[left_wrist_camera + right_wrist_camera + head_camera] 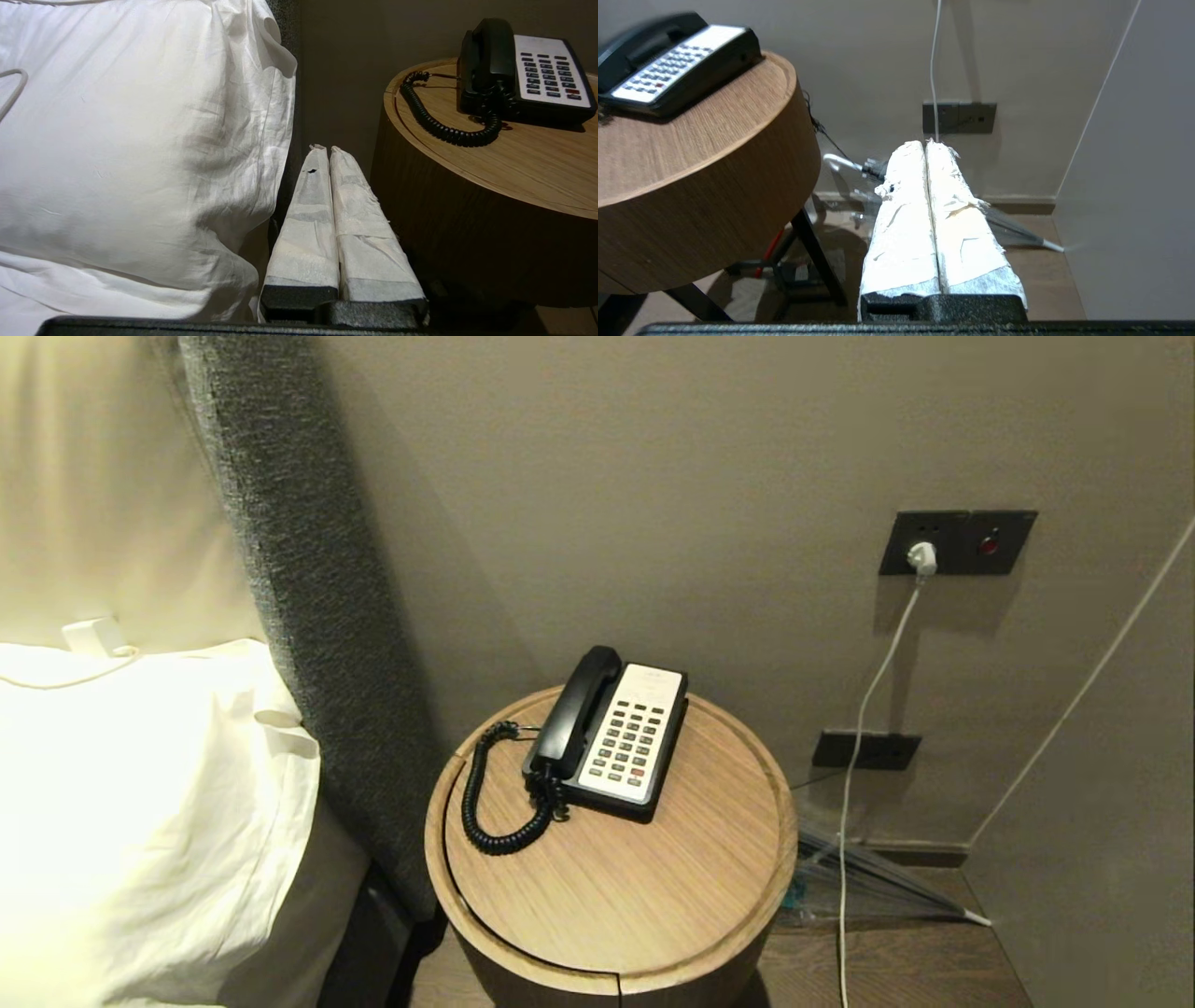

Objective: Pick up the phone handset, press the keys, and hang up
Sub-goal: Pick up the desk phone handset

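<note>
The black phone handset [576, 711] lies in its cradle on the left side of the black-and-white phone base [631, 739], on a round wooden bedside table [616, 887]. Its black coiled cord [485, 803] loops over the tabletop to the left. The keys [627, 737] face up on the white panel. Neither arm shows in the head view. My left gripper [325, 148] is shut and empty, low between the pillow and the table's side, with the handset [486, 51] ahead of it. My right gripper [925, 143] is shut and empty, low beside the table, below the phone base [677, 60].
A bed with a white pillow [140, 803] and a grey upholstered headboard [308, 579] stands left of the table. The wall behind holds a socket plate [957, 541] with a white charger and cable [864, 728]. A folded umbrella [868, 887] lies on the floor to the right.
</note>
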{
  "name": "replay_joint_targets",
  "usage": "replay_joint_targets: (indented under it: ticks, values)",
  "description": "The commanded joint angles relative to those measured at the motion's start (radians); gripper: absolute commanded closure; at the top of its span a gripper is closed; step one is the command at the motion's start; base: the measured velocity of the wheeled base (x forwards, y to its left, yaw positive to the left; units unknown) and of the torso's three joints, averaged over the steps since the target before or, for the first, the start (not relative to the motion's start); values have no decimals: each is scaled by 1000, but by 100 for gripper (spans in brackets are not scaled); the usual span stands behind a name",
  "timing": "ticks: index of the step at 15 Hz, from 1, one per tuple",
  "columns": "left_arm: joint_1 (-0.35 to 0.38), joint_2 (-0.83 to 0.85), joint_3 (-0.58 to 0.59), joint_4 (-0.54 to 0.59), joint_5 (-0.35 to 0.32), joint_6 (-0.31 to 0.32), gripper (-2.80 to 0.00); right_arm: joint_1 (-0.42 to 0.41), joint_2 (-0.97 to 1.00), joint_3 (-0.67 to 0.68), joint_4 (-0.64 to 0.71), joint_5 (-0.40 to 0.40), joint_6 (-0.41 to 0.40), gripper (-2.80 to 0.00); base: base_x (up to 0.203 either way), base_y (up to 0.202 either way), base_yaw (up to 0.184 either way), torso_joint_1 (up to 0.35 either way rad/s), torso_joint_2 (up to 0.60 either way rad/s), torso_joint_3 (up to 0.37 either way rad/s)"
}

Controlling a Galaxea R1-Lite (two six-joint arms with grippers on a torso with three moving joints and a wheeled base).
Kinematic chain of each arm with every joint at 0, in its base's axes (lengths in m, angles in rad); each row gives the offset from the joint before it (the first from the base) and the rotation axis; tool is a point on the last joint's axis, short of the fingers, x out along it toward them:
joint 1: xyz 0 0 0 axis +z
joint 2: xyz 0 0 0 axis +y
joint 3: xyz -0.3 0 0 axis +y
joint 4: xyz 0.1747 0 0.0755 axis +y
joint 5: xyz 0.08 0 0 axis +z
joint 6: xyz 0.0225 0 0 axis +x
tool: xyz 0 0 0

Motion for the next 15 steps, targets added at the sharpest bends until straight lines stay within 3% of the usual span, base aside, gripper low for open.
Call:
replay_joint_targets:
  ticks: [1,15]
  values:
    - [0,1,40,-1,-1,0,0,0,-1,21,0,0,0,0,0,0,0,2,1,-190]
    - [0,1,40,-1,1,-4,0,1,-1,21,0,0,0,0,0,0,0,2,3,-198]
